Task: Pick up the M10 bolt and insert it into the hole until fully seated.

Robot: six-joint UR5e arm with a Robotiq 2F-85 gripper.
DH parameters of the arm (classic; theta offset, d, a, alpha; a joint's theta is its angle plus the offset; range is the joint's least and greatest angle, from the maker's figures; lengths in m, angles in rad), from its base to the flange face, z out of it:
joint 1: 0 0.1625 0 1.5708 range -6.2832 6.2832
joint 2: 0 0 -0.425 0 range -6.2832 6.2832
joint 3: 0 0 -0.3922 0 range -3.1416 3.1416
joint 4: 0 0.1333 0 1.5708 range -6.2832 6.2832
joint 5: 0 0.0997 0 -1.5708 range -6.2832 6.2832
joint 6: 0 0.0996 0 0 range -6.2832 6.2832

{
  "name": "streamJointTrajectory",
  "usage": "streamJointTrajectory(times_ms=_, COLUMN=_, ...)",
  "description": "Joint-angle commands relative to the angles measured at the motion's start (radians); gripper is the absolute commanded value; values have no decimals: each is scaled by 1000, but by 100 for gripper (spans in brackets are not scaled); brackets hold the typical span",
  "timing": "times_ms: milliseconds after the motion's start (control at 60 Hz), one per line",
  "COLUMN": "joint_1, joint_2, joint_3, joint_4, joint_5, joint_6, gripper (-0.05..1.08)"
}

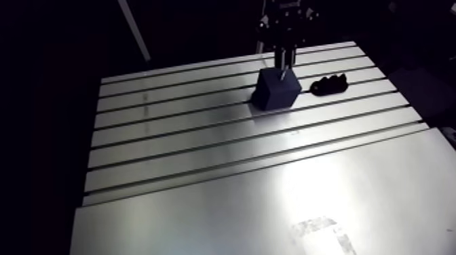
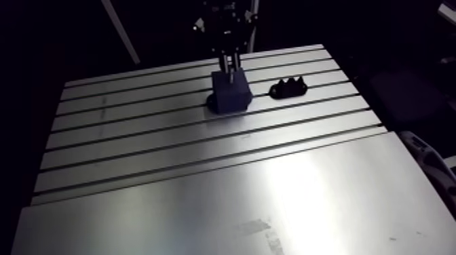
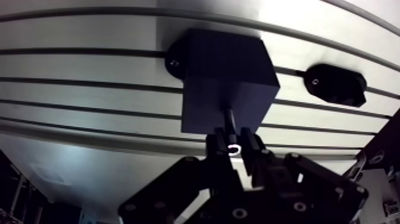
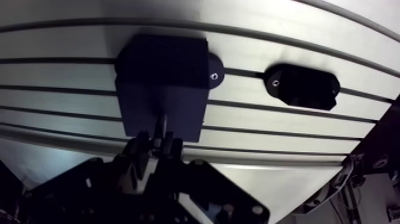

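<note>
On my arm view the dark blue block (image 1: 277, 90) sits in the upper middle of the frame on the slotted tabletop (image 1: 203, 156). The wrist comes down from the top edge right over it. A small black holder (image 1: 330, 84) lies just to the right of the block, apart from it.

On the wrist view the jaws are clamped on the head end of the bolt (image 3: 230, 122). Its thin shank runs straight ahead of them and meets the block's top face near the middle. Part of the shank is bare between the jaws and the block. I cannot make out the hole itself or how deep the tip sits. A flat tab with a screw sticks out from the block's base onto the tabletop.
</note>
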Motion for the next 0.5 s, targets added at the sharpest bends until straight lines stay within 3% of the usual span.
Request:
streamJointTrajectory(times_ms=17, joint_1=0, joint_2=-3, joint_3=8, joint_4=-1, joint_5=-1, joint_6=0, gripper=106)
streamJointTrajectory(times_ms=117, joint_1=0, joint_2=-3, joint_3=10, joint_4=-1, joint_5=1, joint_6=-1, gripper=99)
streamJointTrajectory(times_ms=133, joint_1=0, joint_2=-3, joint_3=10, joint_4=-1, joint_5=1, joint_6=-1, gripper=91)
streamJointTrajectory(times_ms=150, joint_1=0, joint_2=-3, joint_3=10, joint_4=-1, joint_5=1, joint_6=-1, gripper=91)
streamJointTrajectory(times_ms=167, joint_1=0, joint_2=-3, joint_3=11, joint_4=-1, joint_5=1, joint_6=-2, gripper=77)
streamJointTrajectory(times_ms=183, joint_1=0, joint_2=-3, joint_3=11, joint_4=-1, joint_5=1, joint_6=-2, gripper=77)
streamJointTrajectory(times_ms=200, joint_1=0, joint_2=-3, joint_3=11, joint_4=-1, joint_5=1, joint_6=-2, gripper=53)
streamJointTrajectory(times_ms=217, joint_1=0, joint_2=-3, joint_3=11, joint_4=-1, joint_5=1, joint_6=-2, gripper=53)
streamJointTrajectory(times_ms=250, joint_1=0, joint_2=-3, joint_3=13, joint_4=-1, joint_5=1, joint_6=-2, gripper=6)
streamJointTrajectory(times_ms=317, joint_1=0, joint_2=-6, joint_3=16, joint_4=-5, joint_5=0, joint_6=-2, gripper=0)
streamJointTrajectory(times_ms=500, joint_1=0, joint_2=-12, joint_3=20, joint_4=-30, joint_5=1, joint_6=-14, gripper=0)
